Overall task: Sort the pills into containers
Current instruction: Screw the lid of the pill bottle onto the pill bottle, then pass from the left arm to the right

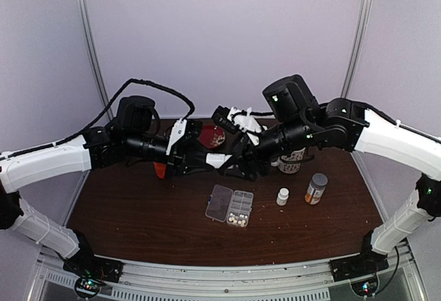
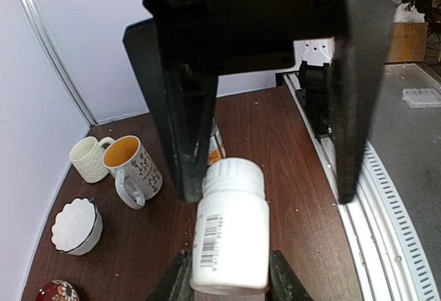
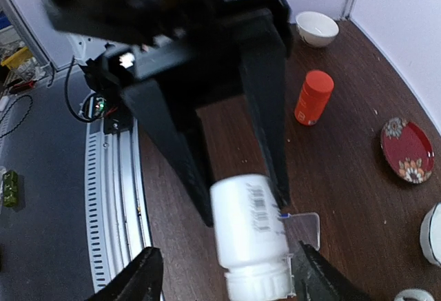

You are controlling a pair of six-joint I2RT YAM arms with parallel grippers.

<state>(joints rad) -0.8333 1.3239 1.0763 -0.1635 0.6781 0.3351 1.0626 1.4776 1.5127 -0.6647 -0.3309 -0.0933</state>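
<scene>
While a few tiny cream pills (image 1: 240, 217) lie in the flat clear plastic pill box (image 1: 220, 202) open on the brown table (image 1: 138, 204), sorting looks far from done. The left pincer (image 2: 231, 254) clamps a white plastic pill bottle (image 2: 231, 229) mid-air — the right pincer (image 3: 227, 249) gapes around its cap (image 2: 234, 177), holding nothing.

Smooth dark wood-grain table (image 1: 138, 204), glossy white plastic bottle (image 2: 234, 211) with a paper barcode label (image 2: 210, 242), clear plastic pill box (image 1: 230, 206), shiny glazed mugs (image 2: 134, 167), ribbed metal rail (image 2: 396, 211)

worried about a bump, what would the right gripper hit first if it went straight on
the bottle: its cap end sits between the right gripper's open fingers, left gripper holding it beyond
</scene>
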